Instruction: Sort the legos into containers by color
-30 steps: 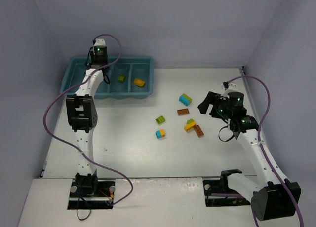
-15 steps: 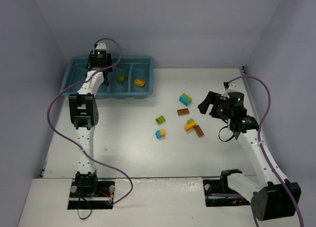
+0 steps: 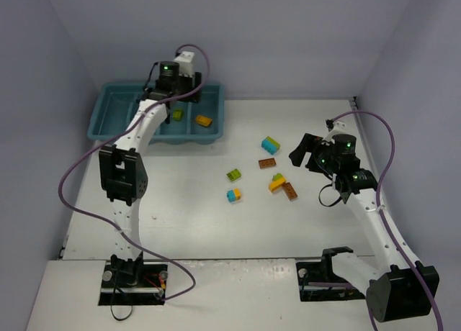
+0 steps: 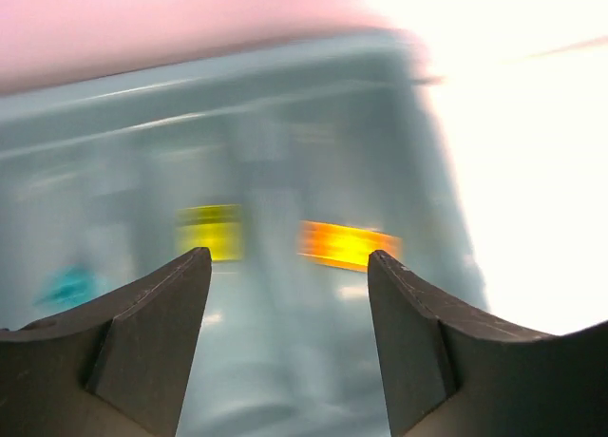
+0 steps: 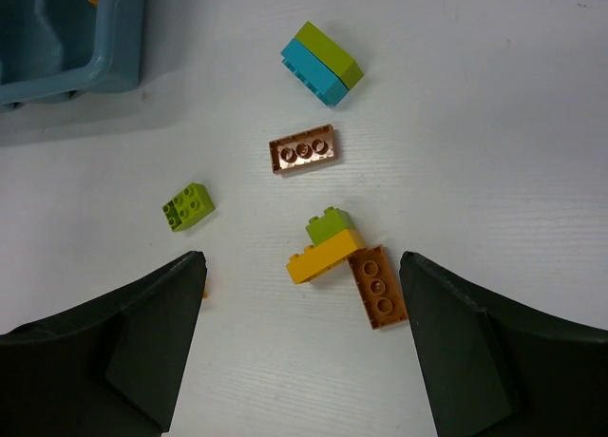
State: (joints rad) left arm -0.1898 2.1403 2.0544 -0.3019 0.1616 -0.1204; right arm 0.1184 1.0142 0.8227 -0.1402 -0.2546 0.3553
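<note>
At the upper left of the overhead view, the left claw (image 4: 288, 258) is held spread and empty above the tray (image 3: 108, 101). A lime brick (image 3: 177, 115) and a yellow-orange brick (image 3: 204, 120) are lodged there in neighbouring compartments. Right of centre, the right claw (image 5: 302, 262) is spread wide over the loose legos (image 3: 267, 163). One brick should be gripped squarely, clear of its neighbours; two-coloured stacks probably need splitting. A white bench (image 3: 180, 216) is enclosed by pale lilac walls (image 3: 288, 36).
</note>
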